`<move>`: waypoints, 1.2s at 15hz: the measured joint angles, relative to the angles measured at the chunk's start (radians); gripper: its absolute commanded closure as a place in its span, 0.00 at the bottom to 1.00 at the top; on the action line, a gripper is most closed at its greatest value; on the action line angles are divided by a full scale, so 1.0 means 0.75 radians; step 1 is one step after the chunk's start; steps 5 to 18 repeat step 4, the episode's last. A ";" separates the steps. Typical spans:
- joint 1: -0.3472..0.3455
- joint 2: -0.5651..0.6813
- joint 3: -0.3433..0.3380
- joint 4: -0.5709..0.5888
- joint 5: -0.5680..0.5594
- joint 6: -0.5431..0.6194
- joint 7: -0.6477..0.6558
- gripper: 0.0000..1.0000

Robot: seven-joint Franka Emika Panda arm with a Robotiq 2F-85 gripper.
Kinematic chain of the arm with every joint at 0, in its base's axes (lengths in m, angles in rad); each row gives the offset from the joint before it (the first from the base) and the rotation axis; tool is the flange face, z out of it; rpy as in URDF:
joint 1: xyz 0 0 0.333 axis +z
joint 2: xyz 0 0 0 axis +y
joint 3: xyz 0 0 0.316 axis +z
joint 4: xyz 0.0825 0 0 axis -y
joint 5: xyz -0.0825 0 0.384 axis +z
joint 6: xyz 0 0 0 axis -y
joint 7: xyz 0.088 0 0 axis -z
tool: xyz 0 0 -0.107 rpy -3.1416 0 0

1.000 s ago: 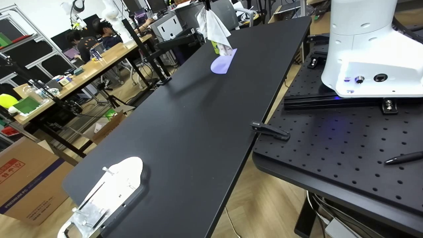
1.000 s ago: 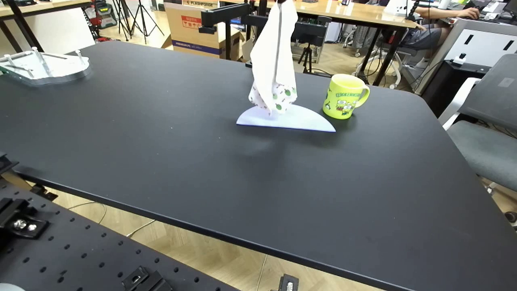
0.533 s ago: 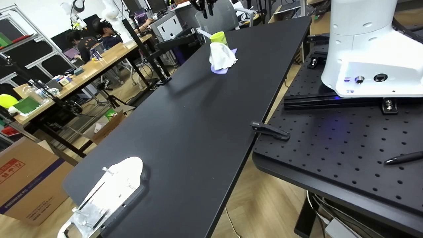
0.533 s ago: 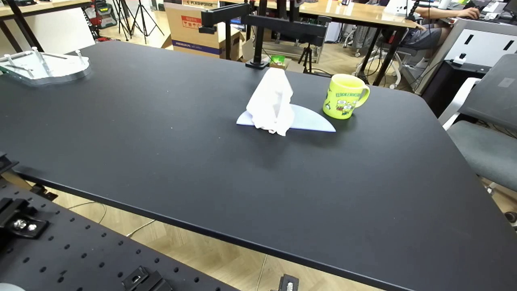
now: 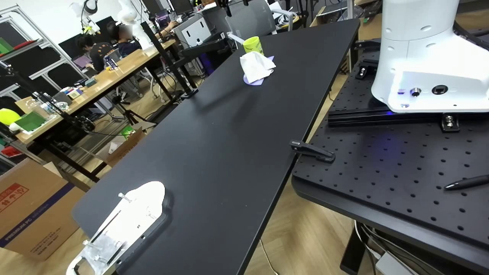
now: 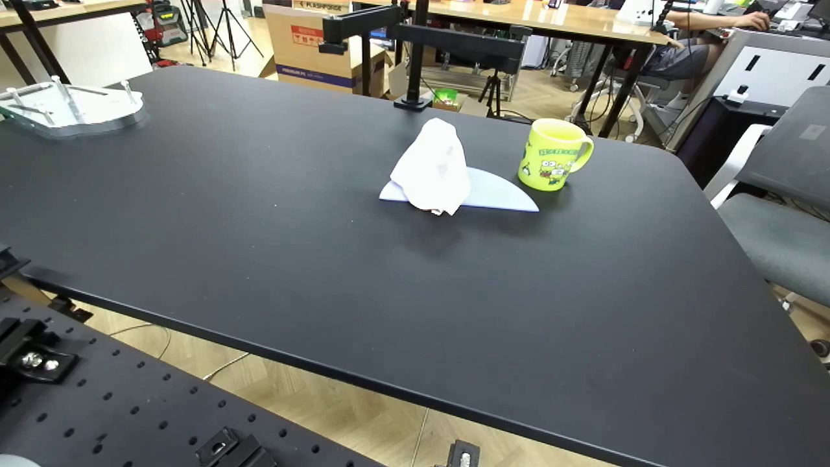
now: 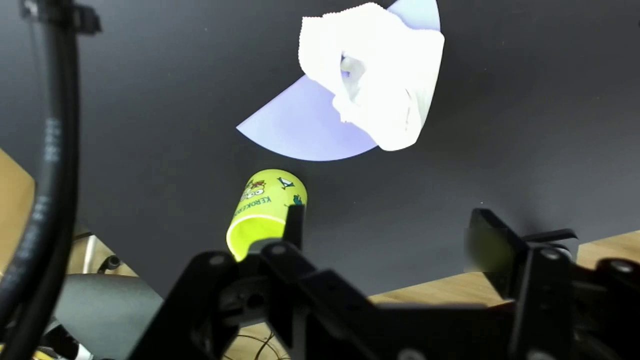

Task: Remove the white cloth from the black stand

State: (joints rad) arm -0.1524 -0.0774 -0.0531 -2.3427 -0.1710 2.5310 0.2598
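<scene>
White, wrinkled fabric cloth sits crumpled over part of a flat pale-purple half-disc on the long black tabletop; the jaws stand spread wide.

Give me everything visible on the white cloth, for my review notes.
The white cloth looks soft and limp, bunched in a loose heap that narrows toward its top in an exterior view. The wrist view shows a finely bumpy edge and a gap between folds. It lies across the pale lilac half-round sheet, hiding part of it and spilling past its straight edge over the black table. The open jaws are clear of it. Overexposure hides its weave.
</scene>
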 measured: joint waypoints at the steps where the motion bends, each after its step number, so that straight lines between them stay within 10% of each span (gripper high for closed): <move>1: 0.002 -0.026 0.007 0.000 -0.046 -0.040 0.059 0.00; 18: 0.004 -0.108 0.034 -0.007 -0.140 -0.154 0.208 0.00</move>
